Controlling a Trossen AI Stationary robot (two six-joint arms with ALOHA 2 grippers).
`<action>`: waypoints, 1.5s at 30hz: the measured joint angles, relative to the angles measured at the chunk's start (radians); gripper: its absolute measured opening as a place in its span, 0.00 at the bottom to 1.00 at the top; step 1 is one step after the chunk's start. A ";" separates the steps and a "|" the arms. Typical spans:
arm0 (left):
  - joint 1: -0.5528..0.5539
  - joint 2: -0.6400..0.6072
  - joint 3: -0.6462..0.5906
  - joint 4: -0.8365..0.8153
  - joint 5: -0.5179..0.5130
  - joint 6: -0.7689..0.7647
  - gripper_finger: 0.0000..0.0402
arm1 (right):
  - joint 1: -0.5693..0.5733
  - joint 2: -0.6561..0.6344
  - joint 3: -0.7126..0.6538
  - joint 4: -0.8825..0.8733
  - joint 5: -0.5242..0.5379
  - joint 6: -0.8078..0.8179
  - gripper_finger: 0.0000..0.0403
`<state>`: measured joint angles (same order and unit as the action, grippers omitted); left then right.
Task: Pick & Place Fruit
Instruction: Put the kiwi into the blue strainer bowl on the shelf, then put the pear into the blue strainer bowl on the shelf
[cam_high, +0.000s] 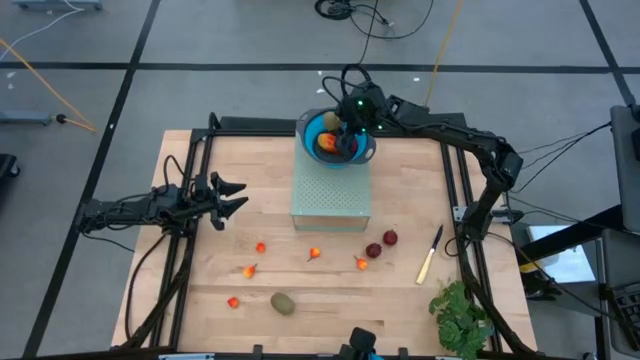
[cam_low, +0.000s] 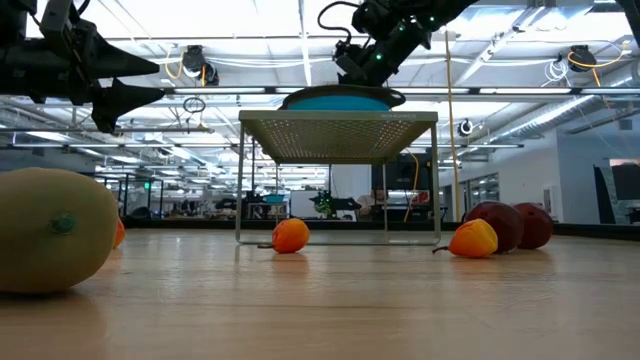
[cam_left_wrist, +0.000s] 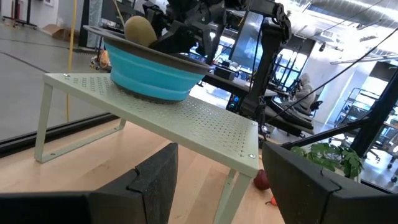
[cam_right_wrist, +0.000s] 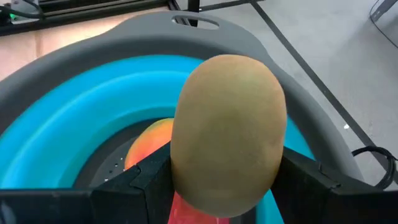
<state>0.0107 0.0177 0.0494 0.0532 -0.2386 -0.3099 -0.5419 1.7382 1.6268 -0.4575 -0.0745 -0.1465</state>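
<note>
My right gripper (cam_right_wrist: 227, 186) is shut on a brownish-green oval fruit (cam_right_wrist: 227, 130) over the blue bowl (cam_high: 318, 132), which stands on the pale perforated stand (cam_high: 330, 195). A larger orange-red oblong fruit (cam_right_wrist: 149, 146) lies in the bowl. Resting on the table are several tiny orange-red pieces (cam_high: 261, 247), two dark red round fruits (cam_high: 389, 237) and another brownish-green oval (cam_high: 283, 302). My left gripper (cam_high: 235, 197) waits open at the table's left, level and touching nothing. My right gripper pinches the oval fruit by its two opposite sides (cam_right_wrist: 180, 168) between its two fingers (cam_right_wrist: 146, 183). The fingers slant downward from the table's right side. The fruit sticks out beyond the fingertips over the bowl's hollow, above the orange-red oblong.
A yellow-handled knife (cam_high: 430, 255) lies right of the dark red fruits. A leafy green bunch (cam_high: 460, 315) sits at the near right corner. Black frame rails (cam_high: 465, 200) run along both table sides. Bare wood lies between the stand and the left gripper.
</note>
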 joint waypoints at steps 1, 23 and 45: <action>0.000 0.000 0.000 0.000 0.000 0.000 0.58 | 0.000 0.000 0.000 0.004 0.000 0.000 0.53; 0.000 0.000 0.000 0.000 0.000 0.000 0.58 | 0.000 0.000 0.000 -0.018 0.000 0.007 0.62; 0.000 0.000 0.000 0.001 0.000 0.000 0.58 | 0.021 -0.049 0.001 -0.027 0.054 0.003 0.64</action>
<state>0.0109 0.0175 0.0494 0.0541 -0.2386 -0.3097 -0.5211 1.6890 1.6276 -0.4841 -0.0203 -0.1436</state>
